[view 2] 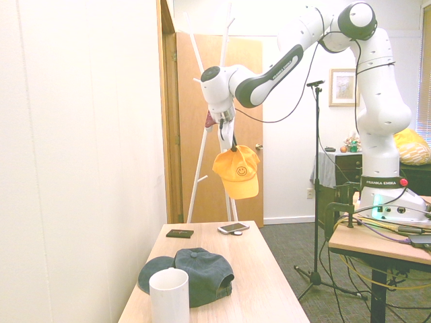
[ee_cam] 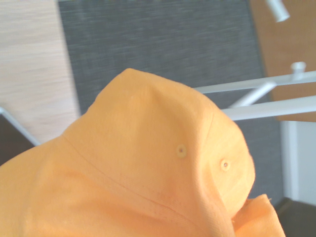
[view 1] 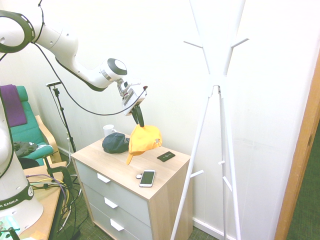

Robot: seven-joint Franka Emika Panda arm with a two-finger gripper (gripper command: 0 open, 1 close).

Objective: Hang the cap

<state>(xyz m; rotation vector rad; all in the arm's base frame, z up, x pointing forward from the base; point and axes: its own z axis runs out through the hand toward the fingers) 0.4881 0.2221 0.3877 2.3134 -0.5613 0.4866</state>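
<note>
The yellow-orange cap (view 1: 142, 139) hangs in the air above the dresser, brim pointing down, its smiley face toward the second exterior camera (view 2: 237, 171). My gripper (view 1: 136, 118) is shut on the cap's crown and holds it from above (view 2: 231, 142). The white coat stand (view 1: 218, 85) rises to the right of the dresser, well apart from the cap; its pegs show behind the arm (view 2: 202, 81). In the wrist view the cap's fabric (ee_cam: 148, 173) fills most of the picture, with white legs of the stand (ee_cam: 266, 106) beyond it.
On the wooden dresser top (view 1: 165, 172) lie a dark navy cap (view 1: 115, 142), a white mug (view 1: 108, 130), a phone (view 1: 147, 178) and a small black card (view 1: 166, 156). A wooden door (view 2: 202, 128) stands behind the coat stand. A green chair (view 1: 30, 130) sits at left.
</note>
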